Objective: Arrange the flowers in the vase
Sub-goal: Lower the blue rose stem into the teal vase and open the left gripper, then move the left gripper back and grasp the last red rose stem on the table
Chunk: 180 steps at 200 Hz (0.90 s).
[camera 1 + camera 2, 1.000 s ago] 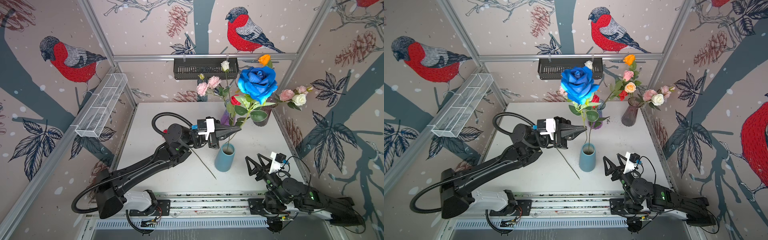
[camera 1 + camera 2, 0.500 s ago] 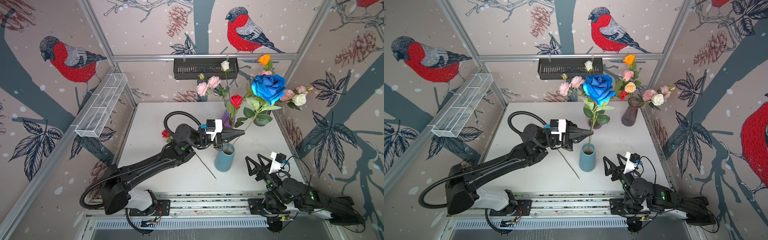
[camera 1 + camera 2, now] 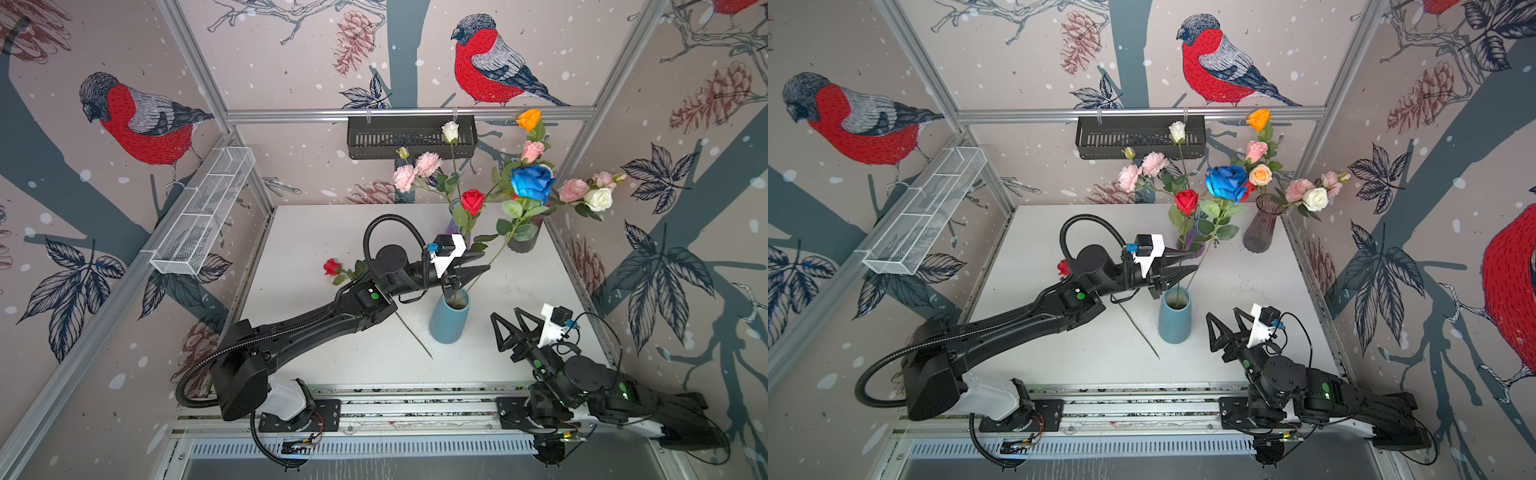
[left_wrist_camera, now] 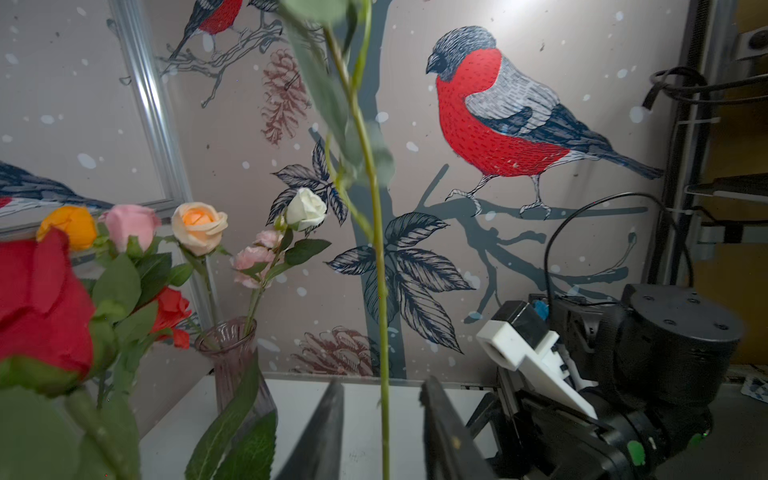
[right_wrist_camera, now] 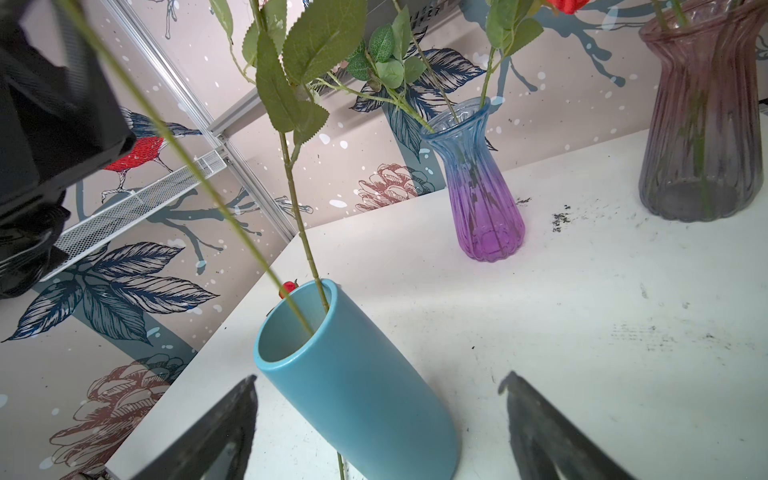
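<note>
The blue vase (image 3: pixel 449 322) (image 3: pixel 1174 320) (image 5: pixel 357 399) stands at the table's front middle, and two green stems enter its mouth. One stem (image 4: pixel 376 257) rises to a blue rose (image 3: pixel 532 183) (image 3: pixel 1227 183) that leans back and right. My left gripper (image 3: pixel 482 264) (image 3: pixel 1196 261) (image 4: pixel 382 386) is open just above the vase's rim; that stem passes between its fingers untouched. My right gripper (image 3: pixel 507 315) (image 3: pixel 1224 313) (image 5: pixel 380 376) stands open and empty beside the vase. A red rose (image 3: pixel 331 266) lies on the table behind the left arm.
A purple-blue glass vase (image 5: pixel 482 195) and a dark glass vase (image 3: pixel 524 239) (image 3: pixel 1258 228) (image 4: pixel 232 357) at the back hold several flowers. A black basket (image 3: pixel 411 133) hangs on the back wall, a white mesh shelf (image 3: pixel 203 216) on the left wall.
My left gripper has opened and let go of the blue rose's stem. Before that the arm carried the rose to the right, so its head now leans further back and right. The right arm is still.
</note>
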Available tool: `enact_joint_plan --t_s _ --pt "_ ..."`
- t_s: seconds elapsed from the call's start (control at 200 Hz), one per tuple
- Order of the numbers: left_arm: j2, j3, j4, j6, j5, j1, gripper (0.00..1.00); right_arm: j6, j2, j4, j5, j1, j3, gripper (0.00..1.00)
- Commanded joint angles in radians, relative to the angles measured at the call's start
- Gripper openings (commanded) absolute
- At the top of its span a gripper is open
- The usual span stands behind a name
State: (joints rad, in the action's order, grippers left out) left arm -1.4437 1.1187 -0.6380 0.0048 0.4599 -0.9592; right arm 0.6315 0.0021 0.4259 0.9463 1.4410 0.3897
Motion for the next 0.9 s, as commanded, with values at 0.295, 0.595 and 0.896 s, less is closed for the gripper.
enact_joint_plan --t_s 0.295,0.595,0.896 --pt "0.284 -0.315 -0.012 -0.178 -0.458 0.102 0.69 0.011 -0.002 0.003 0.022 0.001 -0.002 0.93" --pt "0.35 -0.427 0.414 -0.514 -0.78 0.2 0.68 0.01 -0.002 0.002 0.02 0.002 -0.002 0.93" --pt "0.269 -0.551 0.473 -0.727 -0.595 0.363 0.68 0.023 -0.002 0.013 0.019 0.01 0.001 0.93"
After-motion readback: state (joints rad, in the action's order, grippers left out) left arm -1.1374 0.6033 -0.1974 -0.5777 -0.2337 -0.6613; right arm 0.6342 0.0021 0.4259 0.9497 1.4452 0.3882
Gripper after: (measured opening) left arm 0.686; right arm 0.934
